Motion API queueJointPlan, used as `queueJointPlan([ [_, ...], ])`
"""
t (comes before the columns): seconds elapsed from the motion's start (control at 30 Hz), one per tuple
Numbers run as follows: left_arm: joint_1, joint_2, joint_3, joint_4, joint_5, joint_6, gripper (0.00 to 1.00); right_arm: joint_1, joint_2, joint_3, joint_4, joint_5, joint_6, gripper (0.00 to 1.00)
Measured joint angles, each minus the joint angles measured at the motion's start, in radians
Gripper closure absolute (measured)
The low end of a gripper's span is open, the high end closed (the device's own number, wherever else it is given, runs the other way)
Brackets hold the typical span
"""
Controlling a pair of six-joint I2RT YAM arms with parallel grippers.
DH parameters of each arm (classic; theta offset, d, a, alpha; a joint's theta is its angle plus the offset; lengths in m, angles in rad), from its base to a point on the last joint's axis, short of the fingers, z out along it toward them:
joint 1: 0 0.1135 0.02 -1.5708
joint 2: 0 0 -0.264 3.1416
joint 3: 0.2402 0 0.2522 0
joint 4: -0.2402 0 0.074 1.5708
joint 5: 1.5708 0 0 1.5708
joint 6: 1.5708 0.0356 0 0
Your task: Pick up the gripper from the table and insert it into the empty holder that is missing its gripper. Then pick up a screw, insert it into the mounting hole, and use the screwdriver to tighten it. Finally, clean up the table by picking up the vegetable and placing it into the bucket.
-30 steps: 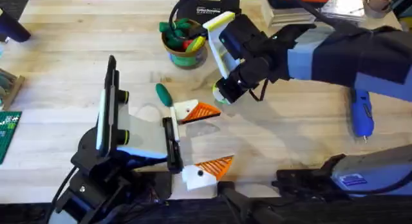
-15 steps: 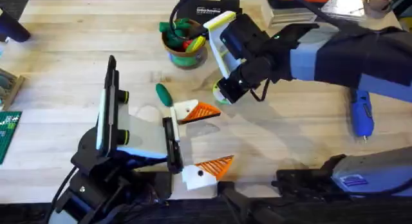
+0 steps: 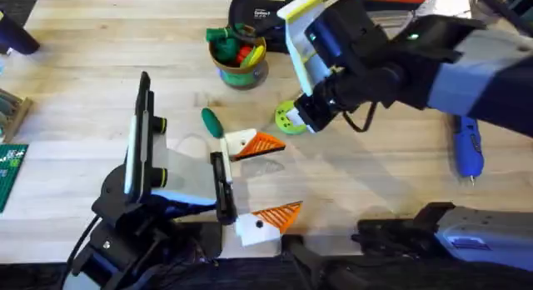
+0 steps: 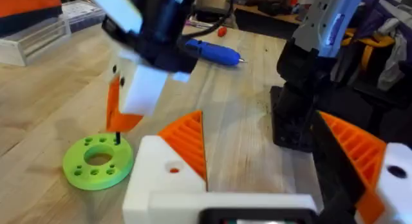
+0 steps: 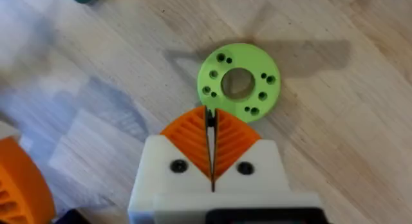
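screw (image 5: 210, 121): tiny, stiff, slippery; pinch on shank.
right gripper (image 5: 211, 135): pads clamped on screw, above green disc (image 5: 239, 82).
left gripper (image 4: 283, 161): jaws apart, empty, near disc.

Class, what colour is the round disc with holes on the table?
Bright green disc, best seen from the right wrist.

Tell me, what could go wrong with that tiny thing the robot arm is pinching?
1. The right gripper pinches what looks like a screw only at its pad tips, so it might slip and drop.
2. It hangs just above the green disc; a low move could bump it.
3. The vegetable lies close to the open left gripper and could get knocked.
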Motion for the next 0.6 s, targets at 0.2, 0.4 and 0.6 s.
queueJointPlan([
  [0.2, 0.000, 0.000, 0.000, 0.000, 0.000, 0.000, 0.015, -0.001, -0.136, 0.000, -0.061, -0.016, -0.058, 0.993],
  [0.4, 0.000, 0.000, 0.000, 0.000, 0.000, 0.000, 0.015, -0.030, -0.250, 0.011, -0.143, -0.038, -0.080, 0.993],
  [0.6, 0.000, 0.000, 0.000, 0.000, 0.000, 0.000, 0.016, -0.057, -0.256, 0.053, -0.178, -0.085, -0.085, 0.993],
])
